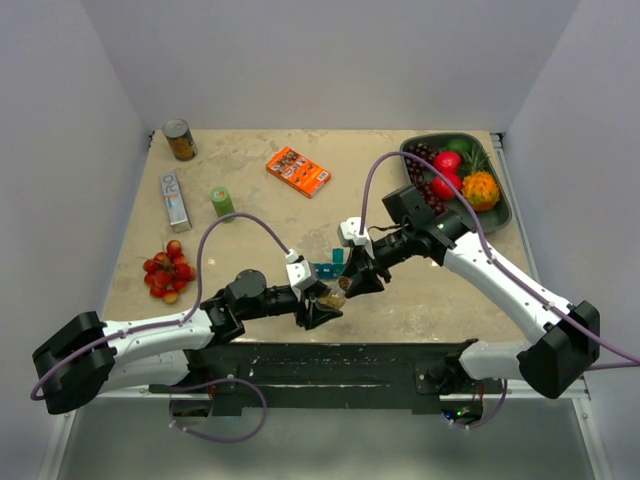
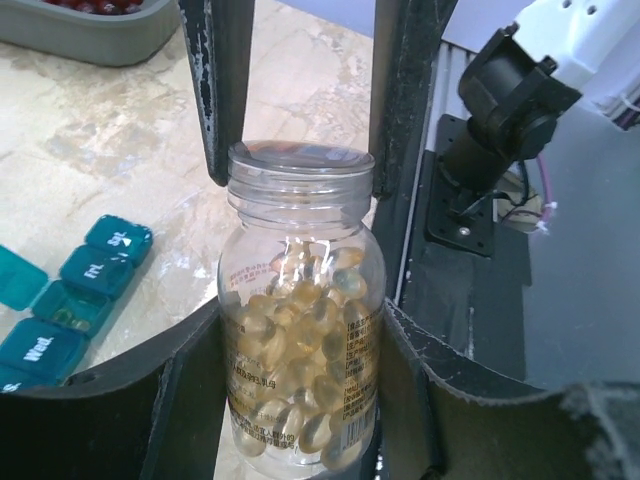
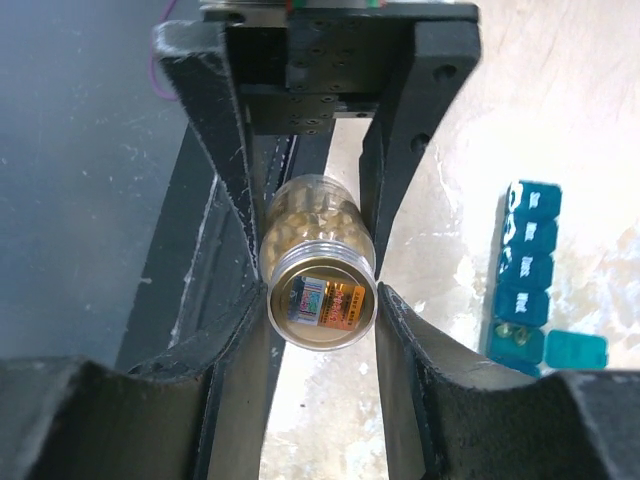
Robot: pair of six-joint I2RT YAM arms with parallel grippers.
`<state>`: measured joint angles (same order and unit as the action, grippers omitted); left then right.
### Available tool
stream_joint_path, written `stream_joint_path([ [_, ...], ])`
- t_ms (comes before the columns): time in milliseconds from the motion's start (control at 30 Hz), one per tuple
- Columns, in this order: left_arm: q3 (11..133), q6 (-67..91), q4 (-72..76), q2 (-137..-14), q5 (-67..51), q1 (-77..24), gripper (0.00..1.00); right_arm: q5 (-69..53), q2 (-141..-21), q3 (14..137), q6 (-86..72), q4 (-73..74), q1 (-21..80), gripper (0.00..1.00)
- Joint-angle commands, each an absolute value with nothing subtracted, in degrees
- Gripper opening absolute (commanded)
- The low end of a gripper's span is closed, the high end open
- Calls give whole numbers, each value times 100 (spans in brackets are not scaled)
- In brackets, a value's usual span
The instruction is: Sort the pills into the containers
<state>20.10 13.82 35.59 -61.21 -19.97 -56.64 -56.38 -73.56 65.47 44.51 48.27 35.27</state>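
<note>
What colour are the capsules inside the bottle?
Translucent yellow-gold capsules in the clear bottle; the left wrist view shows them best.

A teal-blue pill organizer (image 3: 524,268) is laid flat on the desk (image 3: 560,100), its square lidded compartments in one row, one lid (image 3: 576,350) opened sideways. Golden softgel pills (image 2: 300,340) are contained in a clear bottle (image 2: 298,195).

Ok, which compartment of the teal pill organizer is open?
The compartment next to the one marked Wed: its lid is flipped out sideways, while every other visible one is shut.
</note>
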Motion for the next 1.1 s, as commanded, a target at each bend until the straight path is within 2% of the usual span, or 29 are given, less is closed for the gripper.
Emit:
stream_joint_path([
  [0,2681,1028,5159,-5933,-1645,-5695,0,-5204,-7567,6426,3204,4229,3603,0],
  [133,2855,818,4941,-6020,-854,-5695,0,-4466,-7602,6302,1866,3448,3595,0],
  [300,3085,362,4360,-6389,-28,-5695,0,-3535,-7883,6539,433,3340,3595,0],
  [400,3111,308,4123,-6609,210,-5687,0,-3621,-7980,6697,168,3384,3560,1],
  [433,3111,316,4026,-6662,211,-5687,0,-3752,-7998,6732,141,3366,3542,5],
  [533,3033,334,3973,-6759,106,-5687,0,-3945,-8024,6899,228,3418,3437,28],
  [567,2997,325,3964,-6759,62,-5687,0,-4068,-8033,7047,289,3471,3384,44],
  [633,2945,299,3816,-6759,-122,-5678,0,-4209,-7998,7276,789,3838,3287,64],
  [667,2927,299,3771,-6741,-193,-5669,0,-4288,-7963,7434,974,3937,3261,80],
  [767,2795,316,3630,-6628,-448,-5643,0,-4481,-7630,7392,1571,4069,3191,99],
  [967,2716,352,3332,-6320,-878,-5643,0,-4754,-7128,7373,3206,4832,3067,99],
  [1033,2725,369,3235,-6258,-1282,-5634,0,-4964,-7032,7365,4347,5271,3067,99],
  [1067,2733,369,3208,-6214,-1449,-5634,0,-5192,-7031,7304,5586,5517,3067,99],
])
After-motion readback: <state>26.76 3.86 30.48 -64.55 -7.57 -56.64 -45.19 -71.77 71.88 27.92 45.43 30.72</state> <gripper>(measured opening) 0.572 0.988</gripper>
